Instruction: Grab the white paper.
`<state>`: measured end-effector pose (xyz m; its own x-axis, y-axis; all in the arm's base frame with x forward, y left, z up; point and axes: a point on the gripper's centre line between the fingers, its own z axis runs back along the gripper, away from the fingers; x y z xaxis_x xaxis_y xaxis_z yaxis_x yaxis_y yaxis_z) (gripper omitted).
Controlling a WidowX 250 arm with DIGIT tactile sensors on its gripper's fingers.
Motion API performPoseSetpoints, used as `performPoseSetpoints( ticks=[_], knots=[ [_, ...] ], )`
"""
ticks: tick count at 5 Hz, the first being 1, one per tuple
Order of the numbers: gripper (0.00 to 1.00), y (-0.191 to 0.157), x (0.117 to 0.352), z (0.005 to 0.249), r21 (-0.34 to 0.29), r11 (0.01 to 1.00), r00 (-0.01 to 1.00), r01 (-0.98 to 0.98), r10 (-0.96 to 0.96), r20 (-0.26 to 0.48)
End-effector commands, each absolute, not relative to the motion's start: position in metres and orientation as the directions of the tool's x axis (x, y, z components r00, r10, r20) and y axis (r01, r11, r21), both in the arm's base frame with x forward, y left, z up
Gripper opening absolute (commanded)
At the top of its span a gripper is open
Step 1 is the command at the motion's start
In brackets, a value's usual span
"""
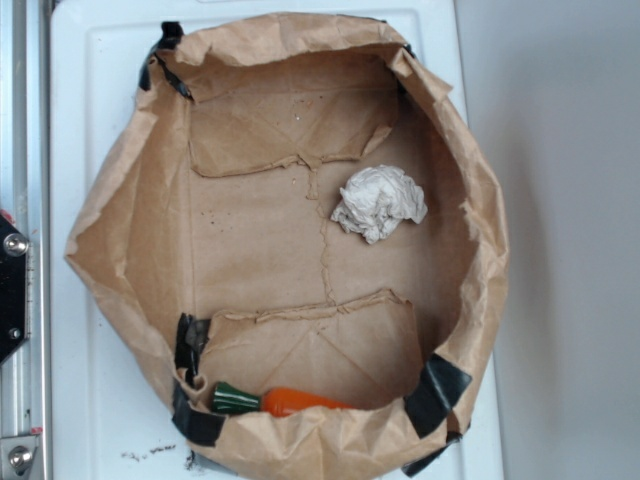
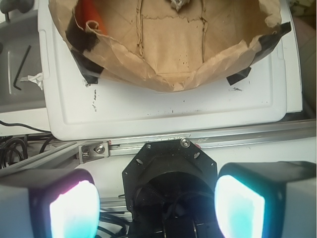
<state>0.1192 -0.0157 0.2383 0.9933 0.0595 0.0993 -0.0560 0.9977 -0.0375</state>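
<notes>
A big brown paper bag, rolled open and patched with black tape, sits on a white tray. Inside the bag, against its near wall, lies an orange carrot toy.

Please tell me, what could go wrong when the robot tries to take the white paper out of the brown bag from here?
1. The fingers stand wide open outside the brown paper bag; its raised, crumpled wall could catch them on the way in.
2. The white paper is a loose wad lying on the bag's floor, so the fingers may pinch the bag's floor along with it.
3. The wrist view shows only the wad's edge, so aiming is uncertain.
</notes>
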Motion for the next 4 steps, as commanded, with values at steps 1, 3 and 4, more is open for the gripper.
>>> performPoseSetpoints(
  ticks=[1, 3, 4],
  knots=[
    [1.0, -0.025, 0.212, 0.207, -0.151, 0.988, 0.994, -0.041, 0.056, 0.097],
    [1.0, 0.022, 0.263, 0.196, -0.172, 0.985, 0.969, -0.023, 0.065, 0.24],
    [1.0, 0.04, 0.284, 0.191, -0.169, 0.985, 0.943, -0.04, 0.093, 0.319]
  ],
)
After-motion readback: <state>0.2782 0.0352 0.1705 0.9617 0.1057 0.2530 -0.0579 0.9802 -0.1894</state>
